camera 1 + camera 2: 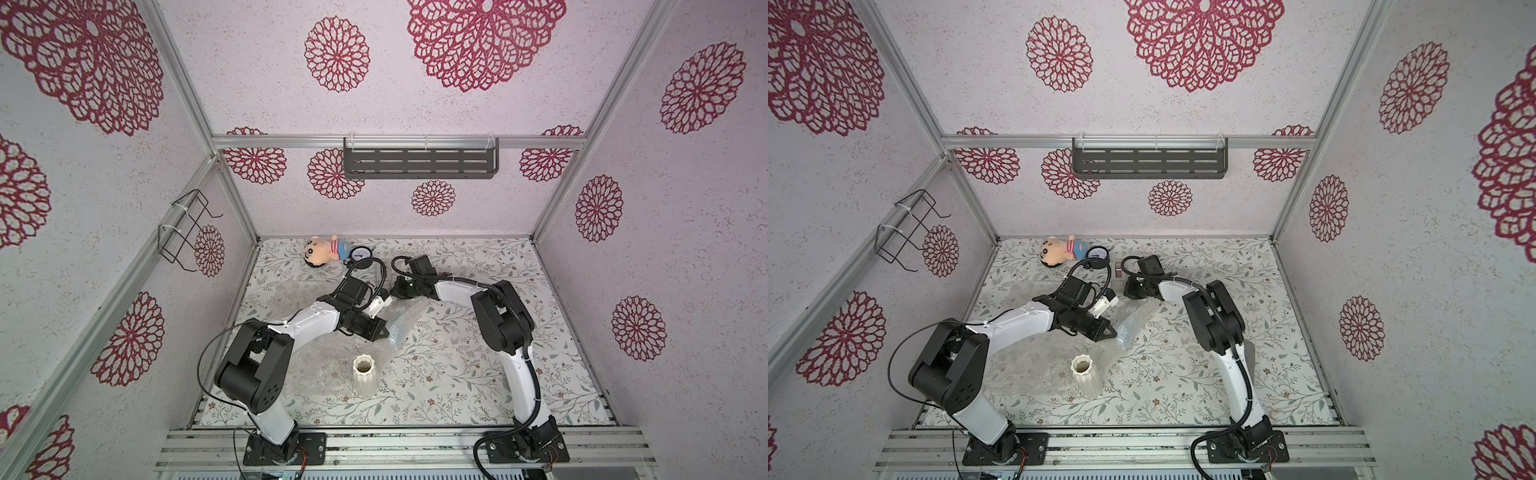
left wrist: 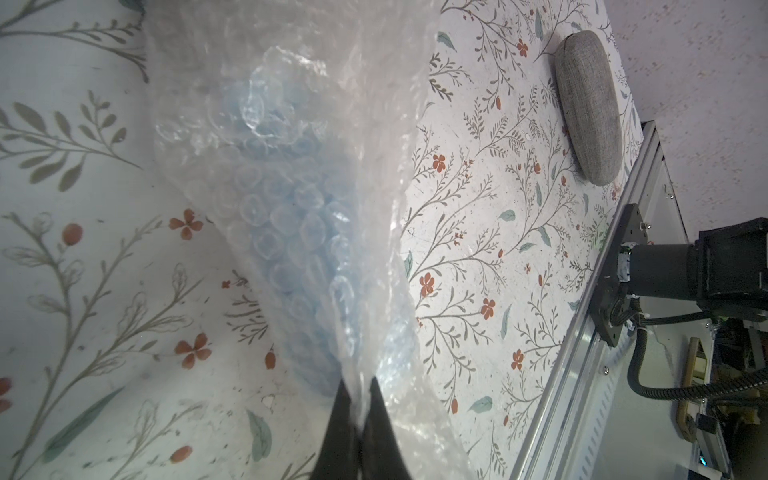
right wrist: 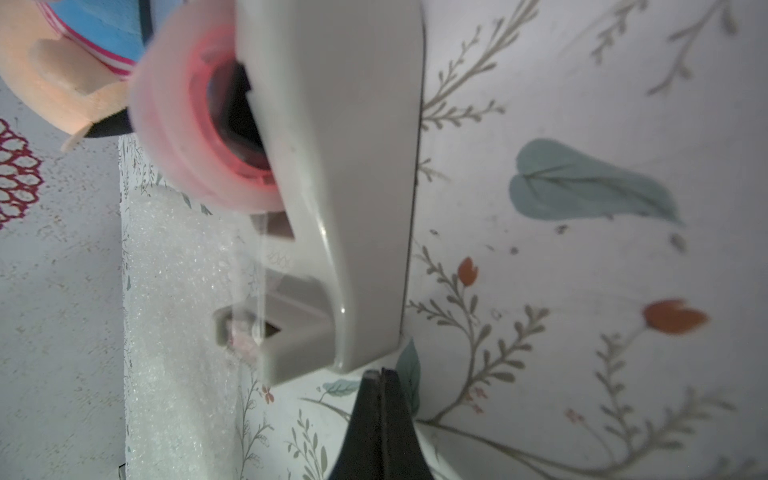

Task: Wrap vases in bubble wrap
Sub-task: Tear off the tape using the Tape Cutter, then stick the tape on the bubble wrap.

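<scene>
The light blue vase [image 2: 291, 216] is rolled inside a sheet of bubble wrap [image 2: 324, 104], and its colour shows through the bubbles in the left wrist view. The left gripper [image 2: 360, 395] is pinched shut on a loose end of this sheet, near the middle of the table [image 1: 457, 374]. The cream vase [image 1: 363, 374] stands upright nearer the front edge, close to the left arm. Its wide mouth faces up with a dim brownish inside, and it rests on a second sheet [image 1: 320, 365] spread flat.

The right gripper [image 3: 380, 380] is closed with nothing between its jaws. Its tips are just beside the low end of a beige tape dispenser [image 3: 345, 166] that carries a pink-cored tape roll [image 3: 178, 137].

A grey oblong case [image 2: 588, 108] lies by the table's edge on the right arm's side. At the back lie a plush doll [image 1: 322, 254] and a round dial [image 1: 360, 253], touching or nearly so.

The table has a leaf-and-flower print. The pale walls bear red floral medallions. A dark slotted shelf [image 1: 419, 162] hangs on the back wall and a wire basket [image 1: 187, 228] on the left wall
</scene>
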Available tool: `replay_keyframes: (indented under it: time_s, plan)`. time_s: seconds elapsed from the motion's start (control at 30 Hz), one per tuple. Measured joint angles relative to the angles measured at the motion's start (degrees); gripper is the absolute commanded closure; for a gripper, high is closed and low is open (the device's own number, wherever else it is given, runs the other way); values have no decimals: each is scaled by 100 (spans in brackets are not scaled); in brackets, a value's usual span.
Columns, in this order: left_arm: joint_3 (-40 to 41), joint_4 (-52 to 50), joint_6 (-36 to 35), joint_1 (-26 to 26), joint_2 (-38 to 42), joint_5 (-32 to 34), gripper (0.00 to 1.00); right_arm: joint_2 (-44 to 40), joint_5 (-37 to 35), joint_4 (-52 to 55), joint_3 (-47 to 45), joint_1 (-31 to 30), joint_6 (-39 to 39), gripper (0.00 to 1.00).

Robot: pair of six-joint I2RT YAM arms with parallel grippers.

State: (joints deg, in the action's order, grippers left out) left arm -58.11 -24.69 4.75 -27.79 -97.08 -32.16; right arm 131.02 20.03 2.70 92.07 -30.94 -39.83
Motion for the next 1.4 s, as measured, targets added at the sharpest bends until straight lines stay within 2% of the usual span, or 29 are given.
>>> replay_keyframes:
  time_s: [0.23, 0.43, 0.7, 0.87, 1.03, 1.4]
  plan:
    - [0, 2, -7, -7, 0, 4, 100, -514, -184, 273, -391, 111, 192, 100]
    - [-31, 7, -76, -129, -33, 17, 100, -1753, -111, 297, -911, 363, 470, 100]
    - [-328, 22, -310, -358, -236, 11, 100, -3530, 761, 103, -2024, 603, 839, 100]
    - [-352, 50, -415, -407, -291, 9, 100, -4076, 1233, 234, -2800, 577, 944, 100]
    - [-313, 105, -481, -407, -291, 9, 100, -4280, 1303, 391, -3414, 407, 981, 100]
    - [-210, 199, -525, -407, -291, -31, 100, -3630, 1012, 673, -3279, 48, 1246, 100]
